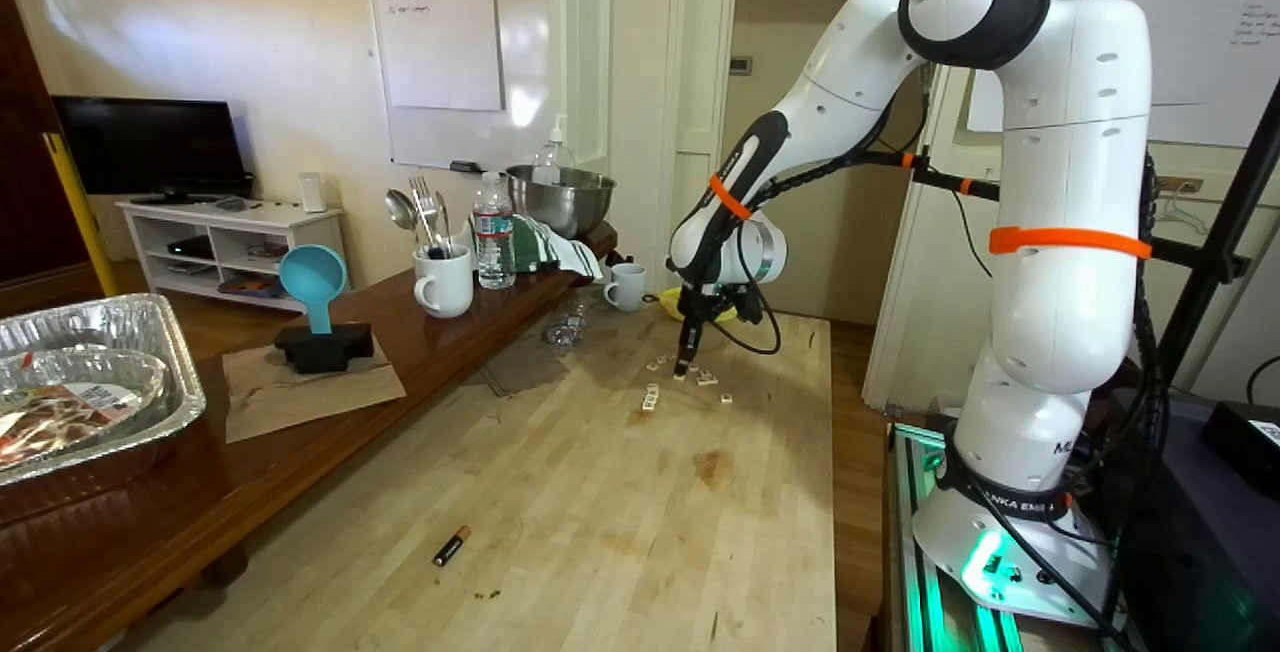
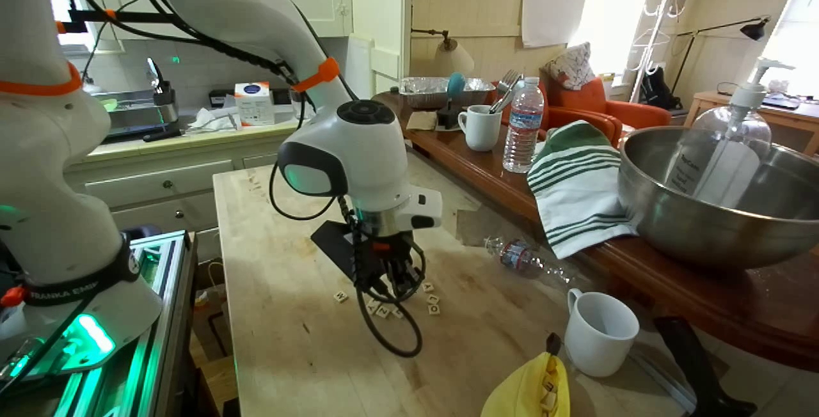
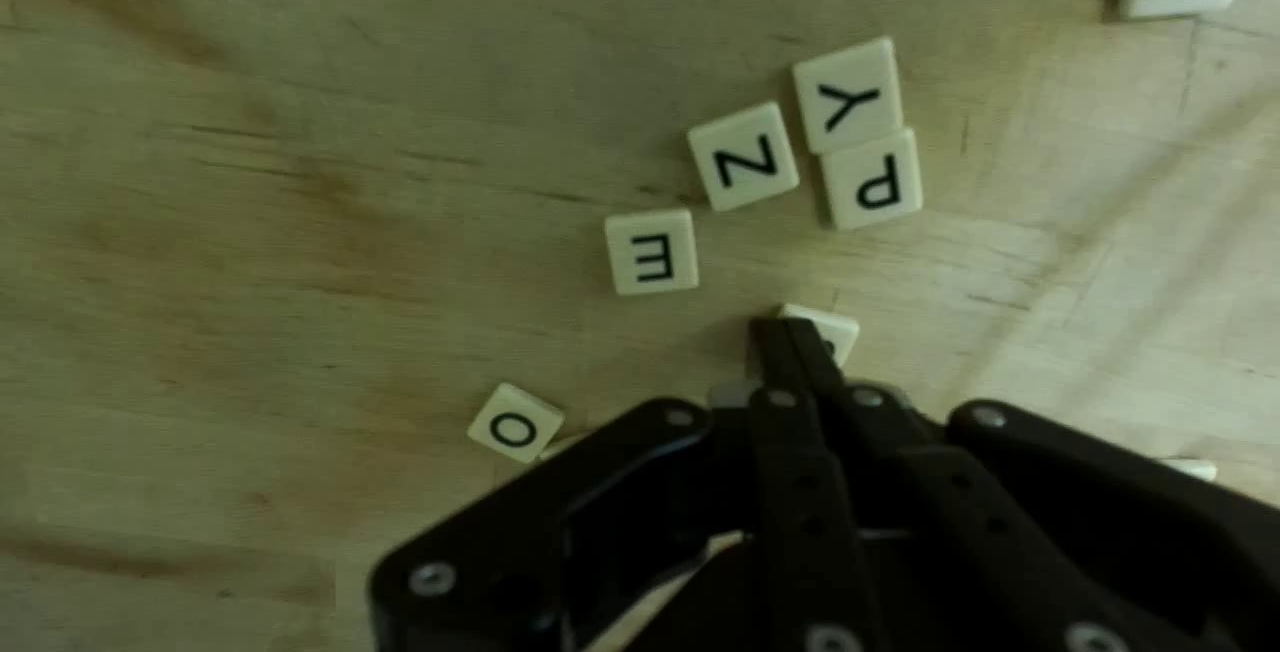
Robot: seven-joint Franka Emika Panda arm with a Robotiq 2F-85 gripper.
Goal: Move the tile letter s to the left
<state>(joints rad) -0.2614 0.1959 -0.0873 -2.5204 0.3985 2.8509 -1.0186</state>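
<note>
One tile, presumably the S, lies on the counter near the E, partly hidden by the tip of the hand, whose jaws meet, holding nothing. Expect it light, stiff and slippery: press its top and slide, or pinch opposite edges. Its letter is mostly covered; contact cannot be confirmed.

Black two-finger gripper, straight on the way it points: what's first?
Probably the cream square letter tile, its letter mostly hidden by the black two-finger gripper in the wrist view. Depth is unclear: the gripper may be touching it, or could meet the pale wooden tabletop beside it.
</note>
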